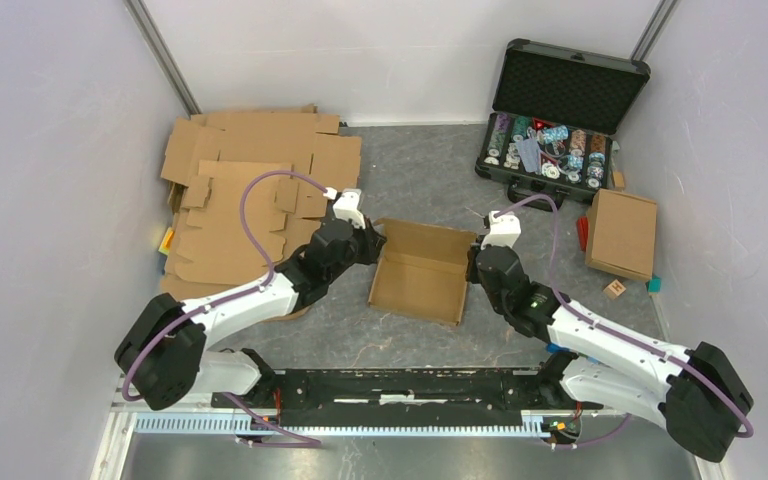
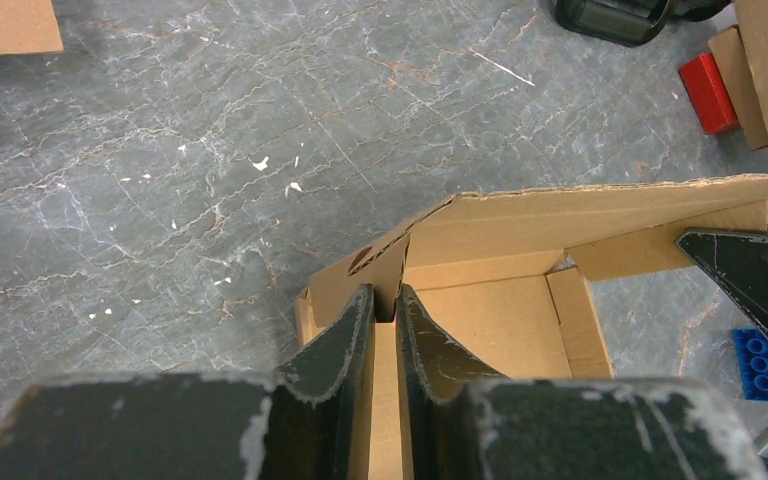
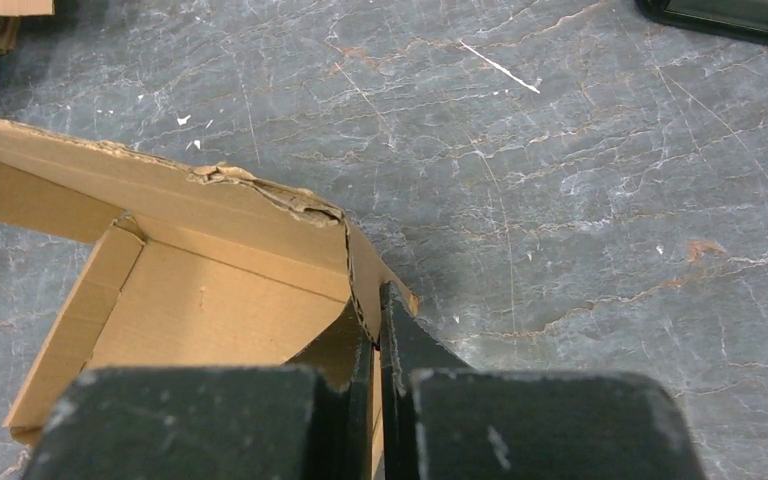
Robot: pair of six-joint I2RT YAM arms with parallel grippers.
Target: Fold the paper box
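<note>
The paper box [image 1: 422, 270] lies open as a shallow brown cardboard tray in the middle of the table, between both arms. My left gripper [image 1: 375, 245] is at its left wall. In the left wrist view that gripper [image 2: 385, 305] is shut on the upright side wall of the box [image 2: 490, 320], one finger inside and one outside. My right gripper [image 1: 475, 262] is at the right wall. From the right wrist, the gripper [image 3: 377, 310] pinches the right wall of the box [image 3: 210, 310] near a crumpled, torn corner. The box's far wall stands up.
A pile of flat cardboard blanks [image 1: 250, 190] lies at the back left. An open black case of poker chips [image 1: 555, 120] stands at the back right, with a finished brown box [image 1: 622, 233] in front of it. A red block [image 2: 708, 92] and a blue brick [image 2: 760, 360] lie nearby.
</note>
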